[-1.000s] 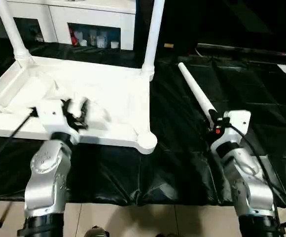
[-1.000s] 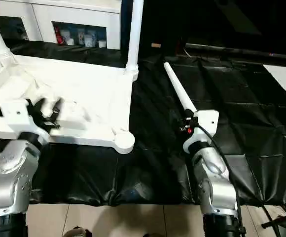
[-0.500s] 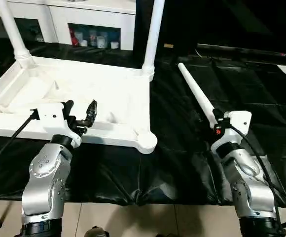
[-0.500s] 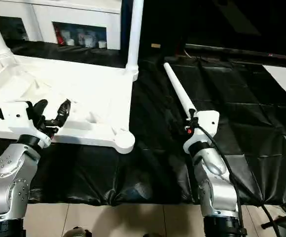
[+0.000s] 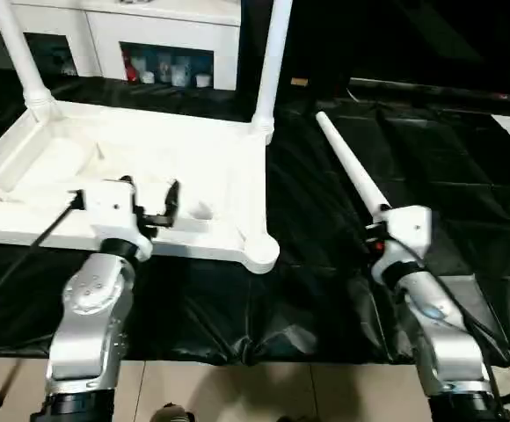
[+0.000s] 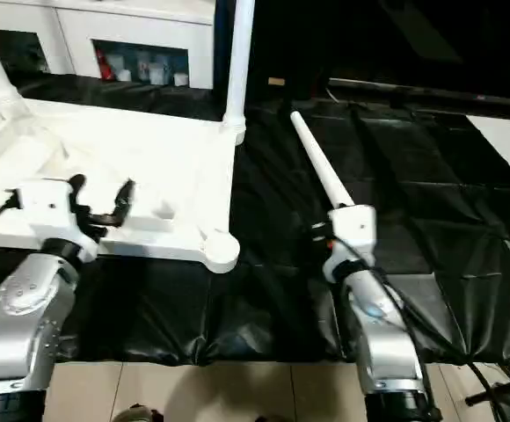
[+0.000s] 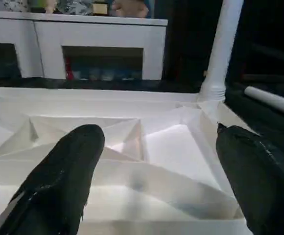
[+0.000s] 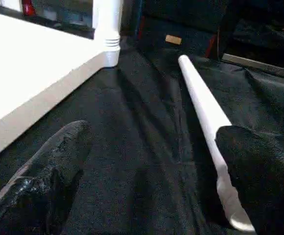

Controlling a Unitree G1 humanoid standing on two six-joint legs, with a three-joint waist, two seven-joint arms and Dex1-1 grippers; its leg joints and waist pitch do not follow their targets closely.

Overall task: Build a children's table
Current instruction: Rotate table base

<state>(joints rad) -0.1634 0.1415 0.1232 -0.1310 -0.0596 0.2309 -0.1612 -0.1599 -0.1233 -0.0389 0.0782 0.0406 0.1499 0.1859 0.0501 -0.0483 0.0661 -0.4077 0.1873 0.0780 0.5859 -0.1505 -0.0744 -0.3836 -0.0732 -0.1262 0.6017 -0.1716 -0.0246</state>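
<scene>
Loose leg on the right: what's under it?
The loose leg lies flat on black sheeting that covers the work table. Its near end runs in by the right gripper, whose jaws stand open. What lies beneath the sheeting is covered.

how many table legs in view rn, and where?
3. Two white round plastic tube legs stand in the far corner sockets; one lies loose on the black sheet. A fourth may be out of frame.

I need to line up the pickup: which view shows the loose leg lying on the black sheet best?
The left eye view: the loose leg shows nearly end to end, running up to the right gripper. The right eye view matches. The right wrist view also shows most of it; the left wrist view only an end.
</scene>
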